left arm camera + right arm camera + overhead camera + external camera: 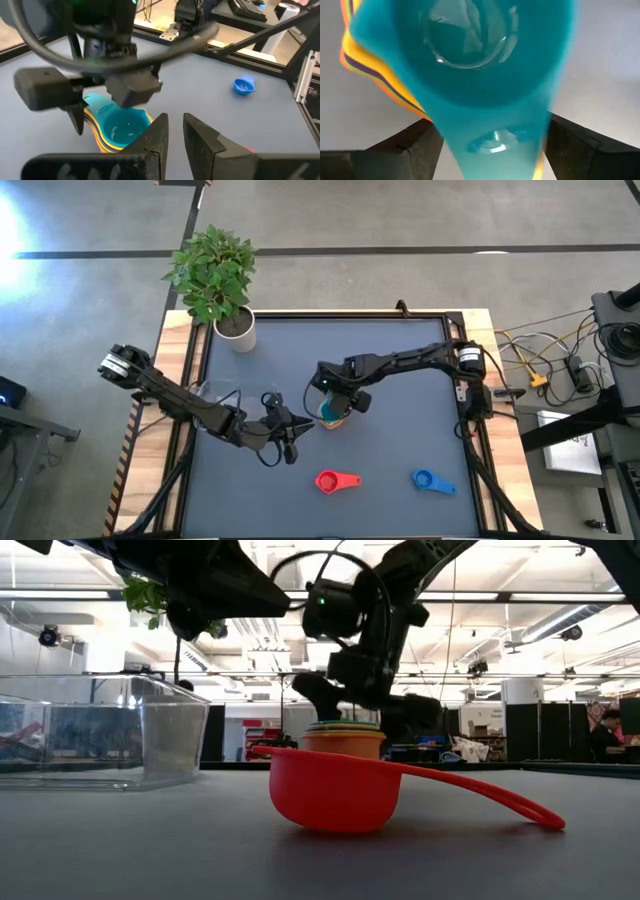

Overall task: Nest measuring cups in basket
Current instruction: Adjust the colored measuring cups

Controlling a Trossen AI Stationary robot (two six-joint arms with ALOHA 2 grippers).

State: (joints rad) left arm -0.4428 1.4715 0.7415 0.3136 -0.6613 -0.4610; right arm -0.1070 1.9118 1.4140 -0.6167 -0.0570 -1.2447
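A nested stack of measuring cups (pixel 332 416) stands upright on the dark table's middle, a teal cup (pixel 480 60) on top with yellow, purple and orange rims under it. My right gripper (pixel 492 150) is open, pointing down over the stack, with one finger on each side of the teal cup's handle. My left gripper (pixel 176 131) hovers just left of the stack, fingers nearly together and empty. A red cup (pixel 328 481) and a blue cup (pixel 424 479) lie apart on the table near the front edge. The clear basket (pixel 90 730) stands on the table's left side. My right gripper's fingers (pixel 415 147) flank the teal cup's flat handle (pixel 495 142) from above, across it. I cannot tell whether they touch it. The cup sits upright in the stack on the table.
A white pot with a green plant (pixel 215 275) stands at the table's far left corner. The red cup (pixel 330 790) lies close to the low camera, its handle toward the right. Bare table shows between the stack and the right rail.
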